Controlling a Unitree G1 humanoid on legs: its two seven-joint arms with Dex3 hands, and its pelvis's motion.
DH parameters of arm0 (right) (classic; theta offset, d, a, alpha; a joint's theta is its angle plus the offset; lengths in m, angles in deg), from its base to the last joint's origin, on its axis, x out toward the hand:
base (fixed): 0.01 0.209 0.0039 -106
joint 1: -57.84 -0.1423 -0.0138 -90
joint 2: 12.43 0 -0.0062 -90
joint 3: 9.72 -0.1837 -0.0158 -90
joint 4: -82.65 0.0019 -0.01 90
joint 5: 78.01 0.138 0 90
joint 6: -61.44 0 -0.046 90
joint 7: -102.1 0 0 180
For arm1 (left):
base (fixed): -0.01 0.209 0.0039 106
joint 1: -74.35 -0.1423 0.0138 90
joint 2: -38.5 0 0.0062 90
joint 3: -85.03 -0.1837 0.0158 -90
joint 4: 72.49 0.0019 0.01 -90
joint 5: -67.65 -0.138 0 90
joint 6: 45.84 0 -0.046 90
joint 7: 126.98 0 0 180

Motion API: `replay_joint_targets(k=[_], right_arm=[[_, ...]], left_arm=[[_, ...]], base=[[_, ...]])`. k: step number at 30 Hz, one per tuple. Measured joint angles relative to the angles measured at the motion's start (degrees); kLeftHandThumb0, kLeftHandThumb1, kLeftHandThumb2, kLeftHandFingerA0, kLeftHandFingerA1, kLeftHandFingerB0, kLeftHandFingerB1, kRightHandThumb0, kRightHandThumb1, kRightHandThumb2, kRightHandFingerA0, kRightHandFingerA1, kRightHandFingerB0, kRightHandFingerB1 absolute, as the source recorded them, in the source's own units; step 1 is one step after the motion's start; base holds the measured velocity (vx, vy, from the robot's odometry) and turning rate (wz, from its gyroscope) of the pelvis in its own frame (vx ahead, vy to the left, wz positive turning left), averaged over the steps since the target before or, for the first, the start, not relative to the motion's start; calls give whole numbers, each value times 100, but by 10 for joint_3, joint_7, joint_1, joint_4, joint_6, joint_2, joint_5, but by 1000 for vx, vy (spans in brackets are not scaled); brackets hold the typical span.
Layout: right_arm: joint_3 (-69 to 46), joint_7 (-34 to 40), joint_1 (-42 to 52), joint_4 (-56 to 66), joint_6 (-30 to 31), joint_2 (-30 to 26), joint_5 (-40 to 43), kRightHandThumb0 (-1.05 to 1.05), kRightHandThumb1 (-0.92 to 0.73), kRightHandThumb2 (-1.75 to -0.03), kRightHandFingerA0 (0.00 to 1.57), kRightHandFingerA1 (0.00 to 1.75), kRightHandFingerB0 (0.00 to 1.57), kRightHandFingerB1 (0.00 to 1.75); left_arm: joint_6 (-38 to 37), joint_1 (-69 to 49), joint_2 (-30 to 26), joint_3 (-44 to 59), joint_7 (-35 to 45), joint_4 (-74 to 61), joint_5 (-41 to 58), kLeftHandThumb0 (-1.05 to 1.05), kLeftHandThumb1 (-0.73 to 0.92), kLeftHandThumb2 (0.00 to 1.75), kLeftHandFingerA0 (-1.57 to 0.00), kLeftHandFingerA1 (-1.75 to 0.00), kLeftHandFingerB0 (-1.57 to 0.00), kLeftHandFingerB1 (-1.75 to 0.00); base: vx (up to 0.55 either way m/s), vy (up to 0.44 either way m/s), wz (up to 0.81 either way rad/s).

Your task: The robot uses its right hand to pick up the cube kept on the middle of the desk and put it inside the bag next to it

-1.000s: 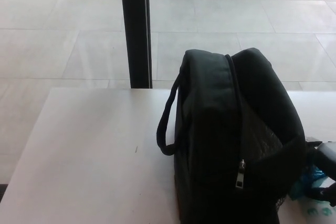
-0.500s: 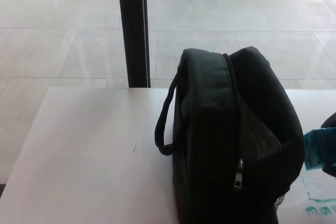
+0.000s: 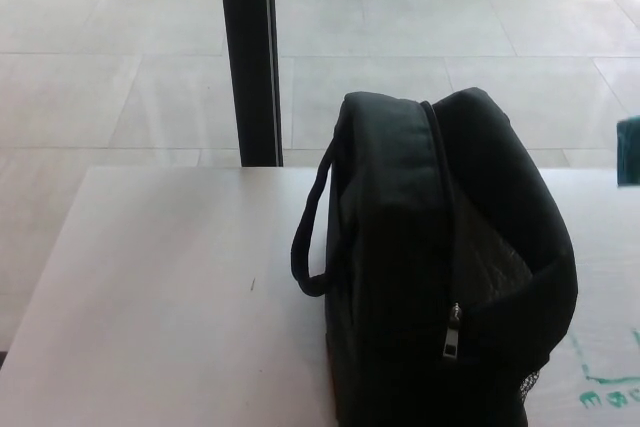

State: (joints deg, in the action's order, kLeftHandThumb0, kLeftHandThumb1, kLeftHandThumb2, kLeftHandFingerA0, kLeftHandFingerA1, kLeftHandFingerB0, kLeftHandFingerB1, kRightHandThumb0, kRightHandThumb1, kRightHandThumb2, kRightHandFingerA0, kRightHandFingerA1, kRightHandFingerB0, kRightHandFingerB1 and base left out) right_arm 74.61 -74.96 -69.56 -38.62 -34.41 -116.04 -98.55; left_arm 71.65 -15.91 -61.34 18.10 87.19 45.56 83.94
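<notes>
1 black bag (image 3: 440, 267) on 1 desk (image 3: 170, 297); 1 teal cube (image 3: 629, 150) at right edge.

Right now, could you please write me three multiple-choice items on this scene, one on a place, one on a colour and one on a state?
1. Where does the bag stand on the desk?
A. on the robot's left half
B. on the robot's right half
C. on the floor behind it

2. What colour is the object at the picture's right edge?
A. teal
B. red
C. yellow

3. How does the bag's carry handle sit?
A. tucked inside the bag
B. lying flat on the desk
C. standing out as a loop from the bag's left side

Answers: 1 B, since the bag fills the right part of the desk while the left part lies bare. 2 A, a teal sliver shows at the edge, above desk level. 3 C, the strap arcs outward with the desk showing through the loop.
</notes>
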Motion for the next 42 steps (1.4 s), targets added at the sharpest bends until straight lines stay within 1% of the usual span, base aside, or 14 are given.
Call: replay_joint_targets(k=[1,2,3,7,8,12,13,14,15,18,25,38,39,42], right_arm=[[0,-1,-11,0,-2,0,4,-17,-50,-115,115,141,95,128],[0,-5,-21,8,-2,0,9,-17,-50,-115,115,141,95,128],[0,-9,-29,20,-2,0,13,-11,-50,-117,85,175,74,161],[6,-27,-45,94,7,2,24,-12,-47,-120,87,175,74,160],[8,-32,-45,114,10,4,26,-11,-47,-120,86,175,74,160],[20,-49,-42,188,27,12,30,-12,-45,-122,88,175,76,161],[25,-53,-39,207,32,14,30,-17,-47,-118,120,142,100,130],[31,-58,-34,227,36,16,30,-17,-47,-118,120,142,100,130],[36,-62,-28,244,40,18,30,-14,-49,-120,88,175,78,158],[58,-81,4,306,51,21,31,-13,-55,-115,97,175,75,152],[111,-140,111,383,61,11,29,-14,-49,-114,87,175,76,154],[144,-186,122,395,57,-44,-7,-25,-55,-104,87,175,74,157],[150,-187,119,390,51,-45,-11,-19,-55,-103,98,175,72,147],[170,-193,102,386,40,-45,-22,-25,-58,-91,89,173,80,142]], left_arm=[[0,0,0,0,0,0,0,-62,64,59,-26,-51,-27,-42],[0,0,0,1,0,0,1,-62,64,59,-26,-51,-27,-42],[0,0,-1,1,0,0,1,-63,64,58,-27,-50,-27,-41],[0,0,-1,1,0,0,1,-63,64,58,-27,-51,-28,-42],[0,0,-1,1,0,0,1,-70,47,87,-27,-58,-22,-50],[0,0,-1,1,-2,0,1,-72,47,88,-27,-58,-22,-50],[0,0,-1,1,-2,0,1,-64,62,58,-28,-51,-29,-42],[0,0,-1,1,-3,0,1,-64,62,58,-28,-51,-29,-42],[0,0,-1,1,-3,0,1,-63,63,58,-28,-51,-28,-42],[0,0,-1,1,-4,0,1,-66,63,57,-28,-51,-29,-42],[-2,0,-2,2,-4,7,3,-63,65,58,-28,-50,-27,-40],[-7,0,-4,0,-4,11,7,-63,64,58,-29,-52,-27,-41],[-7,0,-4,0,-4,11,7,-64,63,58,-28,-51,-29,-41],[-7,-1,-5,1,-4,11,7,-63,63,57,-29,-51,-29,-41]], base=[[0,0,0],[0,0,0],[0,0,0],[0,0,0],[0,0,0],[0,0,0],[0,0,0],[0,0,0],[0,0,0],[0,0,0],[0,0,0],[0,0,0],[0,0,0],[0,0,0]])
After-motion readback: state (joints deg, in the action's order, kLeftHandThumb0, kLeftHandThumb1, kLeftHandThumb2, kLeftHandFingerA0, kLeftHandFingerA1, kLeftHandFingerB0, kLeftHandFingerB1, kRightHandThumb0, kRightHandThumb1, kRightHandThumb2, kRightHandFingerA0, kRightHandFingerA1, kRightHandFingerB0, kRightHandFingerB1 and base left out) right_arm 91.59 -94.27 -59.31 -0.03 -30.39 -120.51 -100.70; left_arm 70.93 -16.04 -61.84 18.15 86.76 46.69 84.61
